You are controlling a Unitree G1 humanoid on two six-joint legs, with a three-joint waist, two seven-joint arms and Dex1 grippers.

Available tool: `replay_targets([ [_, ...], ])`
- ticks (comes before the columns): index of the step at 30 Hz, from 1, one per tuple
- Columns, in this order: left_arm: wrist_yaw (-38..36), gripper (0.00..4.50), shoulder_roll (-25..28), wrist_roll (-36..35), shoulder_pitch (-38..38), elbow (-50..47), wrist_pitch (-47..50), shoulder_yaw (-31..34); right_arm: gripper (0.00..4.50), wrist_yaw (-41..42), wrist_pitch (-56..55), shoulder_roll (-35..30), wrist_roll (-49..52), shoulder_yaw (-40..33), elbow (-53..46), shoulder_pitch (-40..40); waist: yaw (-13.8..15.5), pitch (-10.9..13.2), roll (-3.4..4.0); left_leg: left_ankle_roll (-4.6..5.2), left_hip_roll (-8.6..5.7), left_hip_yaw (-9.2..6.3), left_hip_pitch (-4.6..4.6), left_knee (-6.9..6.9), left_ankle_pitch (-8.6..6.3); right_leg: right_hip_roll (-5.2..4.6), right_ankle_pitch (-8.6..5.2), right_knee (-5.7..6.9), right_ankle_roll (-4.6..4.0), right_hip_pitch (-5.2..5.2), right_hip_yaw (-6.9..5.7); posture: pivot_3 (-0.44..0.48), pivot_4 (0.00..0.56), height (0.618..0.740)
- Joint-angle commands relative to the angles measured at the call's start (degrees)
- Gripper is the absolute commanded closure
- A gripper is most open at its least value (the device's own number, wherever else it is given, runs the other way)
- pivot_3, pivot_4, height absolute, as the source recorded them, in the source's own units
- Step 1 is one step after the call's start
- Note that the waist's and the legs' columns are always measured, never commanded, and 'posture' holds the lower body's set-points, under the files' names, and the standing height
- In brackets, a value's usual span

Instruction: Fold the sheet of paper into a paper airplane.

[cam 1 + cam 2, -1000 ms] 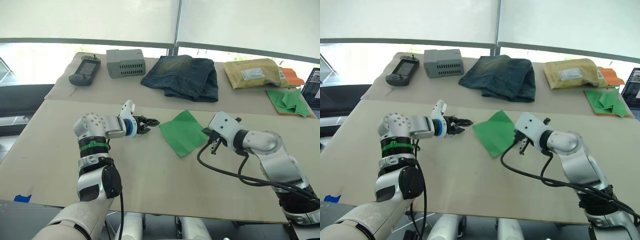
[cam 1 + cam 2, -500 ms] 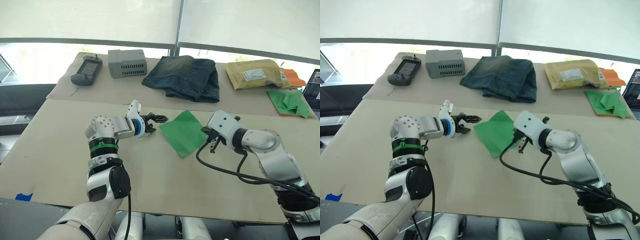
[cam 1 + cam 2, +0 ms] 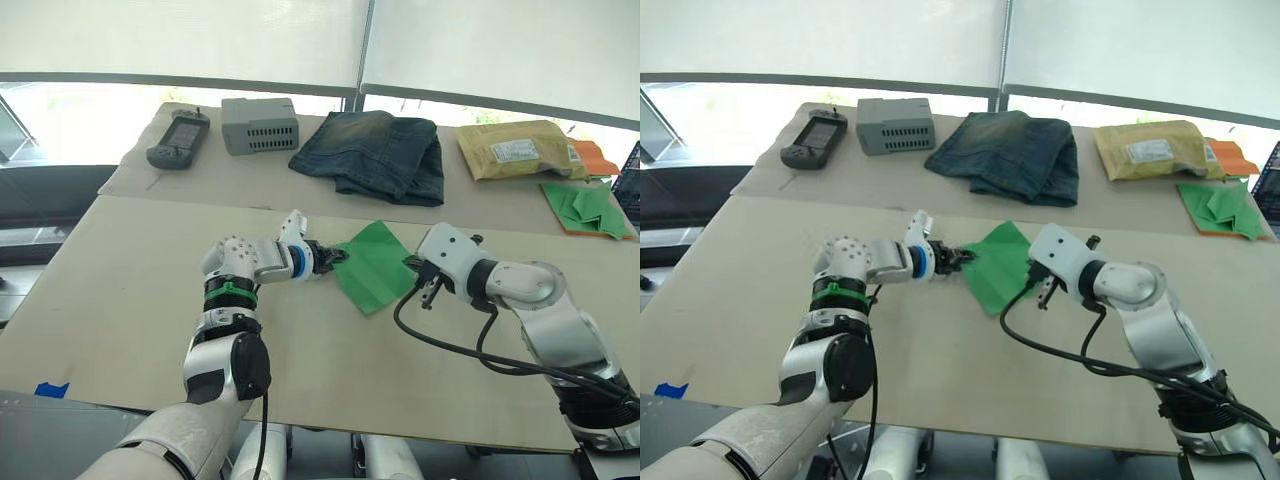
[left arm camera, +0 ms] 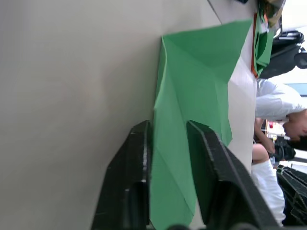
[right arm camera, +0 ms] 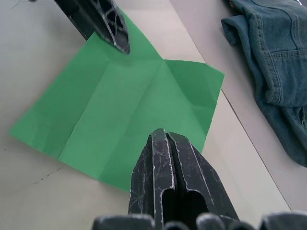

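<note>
Fingers apart, the left gripper [image 4: 168, 158] straddles the near-left edge of the sheet of paper [image 3: 372, 265], forearm stretched level. The right gripper [image 5: 165, 158], fingers pressed together, hovers at its right edge. The sheet lies mid-table [image 3: 120, 290]; blue jeans [image 3: 375, 155] sit toward the far edge.

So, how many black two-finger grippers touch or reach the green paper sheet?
2: the left gripper at the bright green creased paper sheet's left corner, fingers open around its edge; the right gripper, shut, over its right side.
</note>
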Motion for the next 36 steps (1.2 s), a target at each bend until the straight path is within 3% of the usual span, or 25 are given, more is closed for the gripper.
replay_targets([
  [1,-2.2,4.46,0.6,-1.4,-3.3,-0.6,-1.1,-1.7,4.50,1.5,-0.8,-1.1,3.2,-4.4,-2.9,0.6,-0.2,0.0,0.00,0.00,0.00,0.00,0.01,0.00,0.00,0.00,-0.02,0.01,0.03,0.00,0.00,0.000,0.150,0.728],
  [7,-6.8,4.46,3.9,-2.0,-3.0,-1.5,3.3,-5.3,4.50,5.9,-2.3,-2.3,10.1,-9.3,-4.7,2.8,-0.7,0.0,0.00,0.00,0.00,0.00,0.01,0.00,0.00,0.01,-0.07,0.01,0.12,0.01,0.00,0.000,0.150,0.728],
  [15,-23.5,4.46,13.7,-6.7,0.6,-10.8,15.0,-20.0,4.50,8.6,-2.5,-5.0,15.2,-13.4,-5.6,4.9,-1.2,0.0,0.00,0.00,0.07,-0.01,0.04,-0.04,0.00,0.05,-0.12,0.05,0.18,0.00,0.00,0.000,0.150,0.728],
  [19,-31.6,4.46,20.5,-9.0,4.3,-18.0,16.3,-28.7,4.50,8.7,-2.4,-6.1,15.7,-14.1,-6.1,6.3,-1.5,0.0,0.01,0.00,0.10,-0.01,0.04,-0.06,0.00,0.05,-0.15,0.07,0.05,-0.03,0.02,0.000,0.150,0.728],
  [24,-39.3,4.46,25.7,-10.8,6.6,-22.4,14.3,-34.3,4.50,7.7,-2.3,-6.3,16.1,-13.6,-6.4,7.4,-1.9,0.0,0.02,0.00,0.13,-0.01,0.05,-0.08,0.00,0.05,-0.16,0.10,-0.03,-0.05,0.01,0.000,0.150,0.728],
  [29,-41.5,4.46,28.0,-6.9,7.6,-20.9,8.4,-38.6,4.50,7.4,-3.0,-6.4,15.5,-12.3,-5.5,7.2,-1.9,0.0,0.02,0.00,0.14,-0.01,0.05,-0.08,0.00,0.05,-0.22,0.09,-0.01,-0.05,0.01,0.000,0.150,0.728],
  [30,-41.4,3.94,28.0,-6.4,7.5,-20.2,7.6,-38.7,4.50,7.4,-3.0,-6.4,15.4,-12.1,-5.3,7.1,-1.9,0.0,0.02,0.00,0.14,-0.01,0.05,-0.08,0.00,0.05,-0.24,0.08,0.02,-0.05,0.01,0.000,0.150,0.728],
  [36,-41.9,2.02,30.6,-4.9,6.3,-18.0,5.9,-36.8,4.50,7.6,-3.5,-6.5,15.4,-11.4,-4.3,6.4,-2.1,0.0,0.01,0.01,0.14,0.00,0.03,-0.08,0.00,0.06,-0.28,0.09,0.05,-0.07,0.01,0.000,0.150,0.728],
])
